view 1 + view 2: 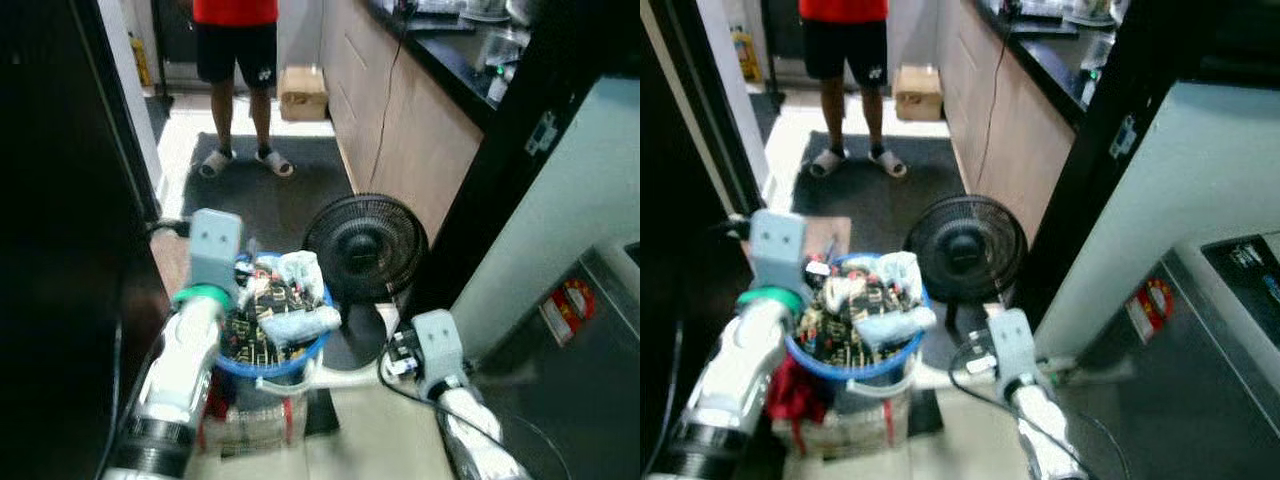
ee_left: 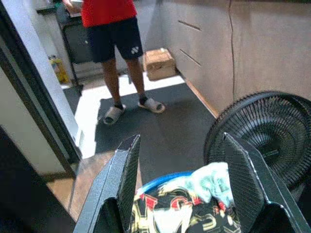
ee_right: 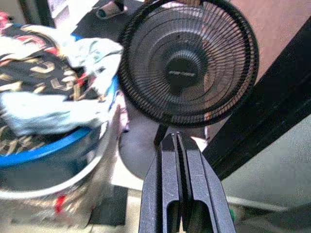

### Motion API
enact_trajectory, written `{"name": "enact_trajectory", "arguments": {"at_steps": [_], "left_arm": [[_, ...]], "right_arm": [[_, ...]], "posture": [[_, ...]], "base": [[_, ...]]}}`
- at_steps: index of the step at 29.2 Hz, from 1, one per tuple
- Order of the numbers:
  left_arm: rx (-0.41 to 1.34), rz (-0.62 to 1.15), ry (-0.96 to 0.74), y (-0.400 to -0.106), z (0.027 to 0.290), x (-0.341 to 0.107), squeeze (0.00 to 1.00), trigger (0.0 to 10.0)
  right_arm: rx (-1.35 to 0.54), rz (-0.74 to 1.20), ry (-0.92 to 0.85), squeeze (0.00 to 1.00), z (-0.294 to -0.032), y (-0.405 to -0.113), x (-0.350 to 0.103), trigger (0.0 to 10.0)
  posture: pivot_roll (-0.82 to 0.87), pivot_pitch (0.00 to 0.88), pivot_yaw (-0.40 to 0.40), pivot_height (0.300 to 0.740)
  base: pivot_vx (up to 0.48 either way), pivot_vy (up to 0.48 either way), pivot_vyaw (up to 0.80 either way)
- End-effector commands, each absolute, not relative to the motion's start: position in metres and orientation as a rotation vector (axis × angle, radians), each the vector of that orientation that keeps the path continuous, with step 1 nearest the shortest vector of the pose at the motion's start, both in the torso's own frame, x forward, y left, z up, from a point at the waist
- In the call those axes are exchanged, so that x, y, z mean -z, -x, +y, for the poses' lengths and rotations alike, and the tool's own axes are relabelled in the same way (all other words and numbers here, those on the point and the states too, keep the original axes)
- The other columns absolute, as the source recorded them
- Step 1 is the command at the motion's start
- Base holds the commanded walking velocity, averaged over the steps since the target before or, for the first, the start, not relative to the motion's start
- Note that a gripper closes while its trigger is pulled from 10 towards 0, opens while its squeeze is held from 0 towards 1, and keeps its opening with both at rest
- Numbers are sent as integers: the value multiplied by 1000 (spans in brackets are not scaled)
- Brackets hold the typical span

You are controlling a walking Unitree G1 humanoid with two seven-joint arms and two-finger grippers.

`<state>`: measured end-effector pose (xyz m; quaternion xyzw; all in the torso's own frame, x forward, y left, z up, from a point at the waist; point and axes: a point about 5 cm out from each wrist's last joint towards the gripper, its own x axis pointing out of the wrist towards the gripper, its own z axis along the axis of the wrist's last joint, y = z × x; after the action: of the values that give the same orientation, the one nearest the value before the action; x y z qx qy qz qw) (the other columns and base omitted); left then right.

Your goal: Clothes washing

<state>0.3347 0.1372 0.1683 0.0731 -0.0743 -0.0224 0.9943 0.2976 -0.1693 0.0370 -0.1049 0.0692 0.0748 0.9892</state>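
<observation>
Laundry, a heap of patterned black-and-gold and pale cloth (image 1: 275, 310), sits in round blue plastic basket (image 1: 300, 360) w/ my left tool (image 2: 180, 187) spread just above it, nearer arm. Right tool (image 3: 180, 165) pressed together, facing black floor fan (image 1: 365, 245).

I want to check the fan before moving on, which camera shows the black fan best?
The right wrist view: the black fan faces the lens, grille and hub sharp. Both eye views show it whole but smaller, on the floor beside the blue laundry basket. The left wrist view catches most of the fan, partly behind a finger.
</observation>
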Motion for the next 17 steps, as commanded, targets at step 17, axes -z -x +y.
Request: {"name": "enact_trajectory", "arguments": {"at_steps": [17], "left_arm": [[40, -87, -173, -332, 140, -147, 0, 10000]], "right_arm": [[-123, 116, 230, 0, -173, -303, -42, 10000]], "posture": [[91, 0, -7, 740]], "base": [[382, 0, 188]]}}
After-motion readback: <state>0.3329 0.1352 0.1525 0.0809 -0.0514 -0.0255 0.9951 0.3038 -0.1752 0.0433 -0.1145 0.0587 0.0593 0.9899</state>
